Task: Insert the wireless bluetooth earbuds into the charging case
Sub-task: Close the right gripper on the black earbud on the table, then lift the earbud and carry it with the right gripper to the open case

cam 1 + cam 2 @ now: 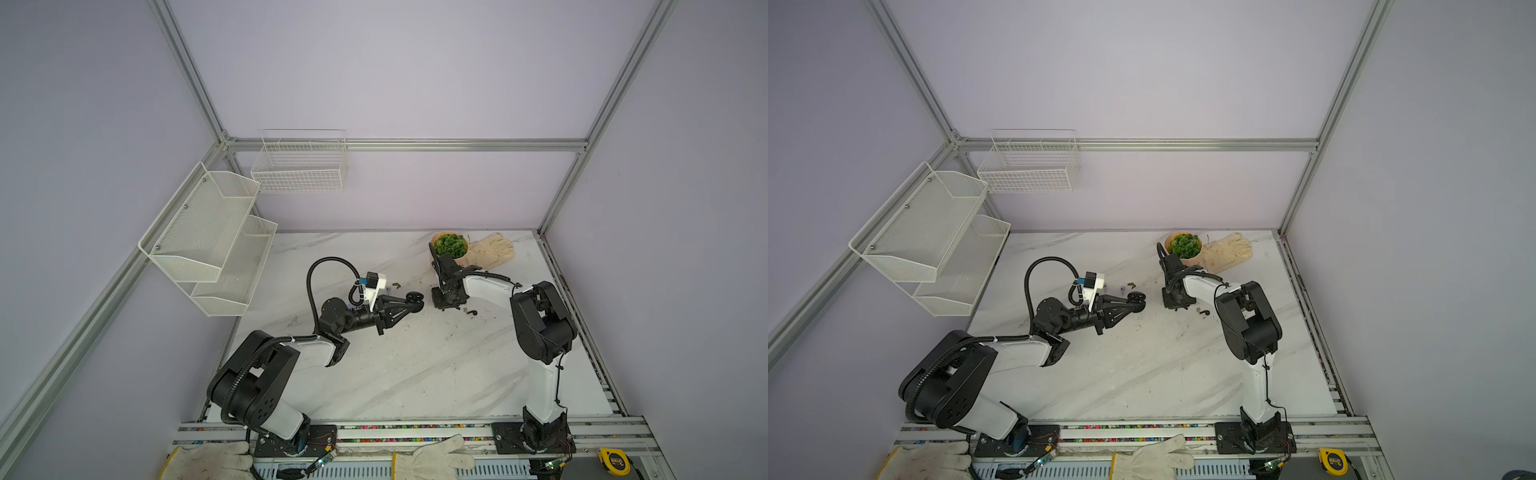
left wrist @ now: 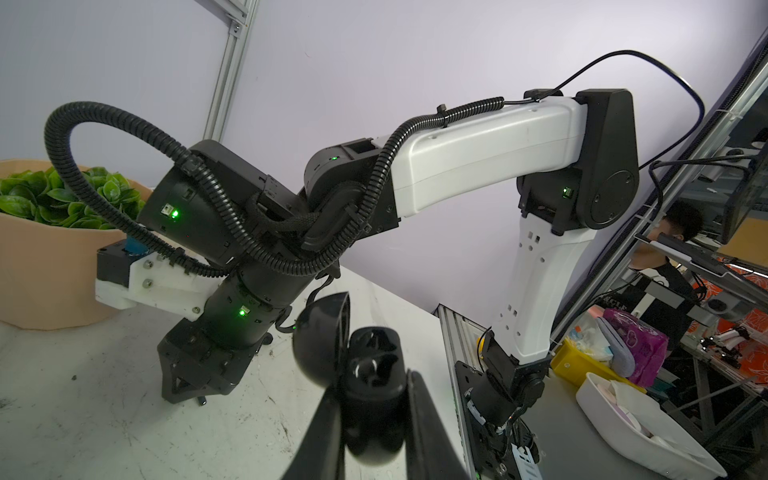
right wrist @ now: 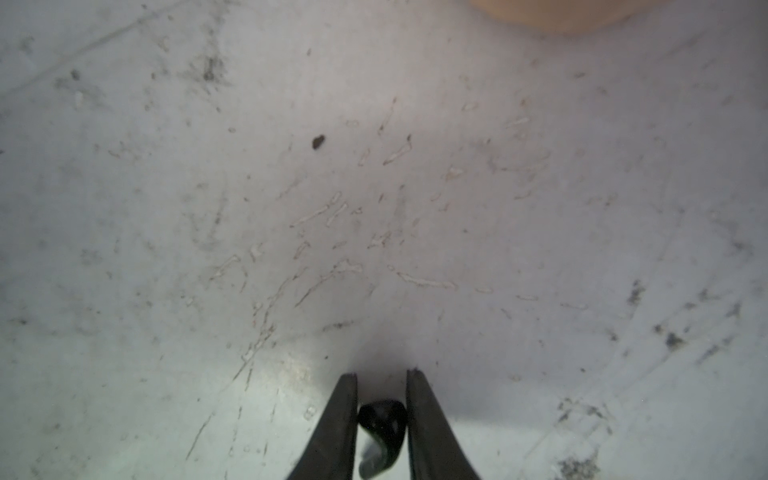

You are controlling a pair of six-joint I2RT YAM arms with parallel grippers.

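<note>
Left hand (image 1: 412, 304), at centre frame in both top views, is closed on the black charging case (image 1: 414, 296). In the left wrist view the case is hinged open between the two fingers.

Just up and left of the case, a pale lilac bit (image 1: 1122, 288) lies on the counter (image 1: 1142, 374). A brownish debris bit (image 1: 1131, 285) lies beside it. Both are too small to show detail.

Right of centre, the right hand (image 3: 381, 374) points down at the counter. Its jaws stand narrow, with a black earbud (image 3: 380, 419) between them, not yet gripped.

A second black earbud (image 1: 471, 311) lies on the counter just right of this hand, apart from it.

At the counter's upper right stands a potted plant (image 1: 451, 245), with a cloth glove (image 1: 492, 249) touching the pot.
</note>
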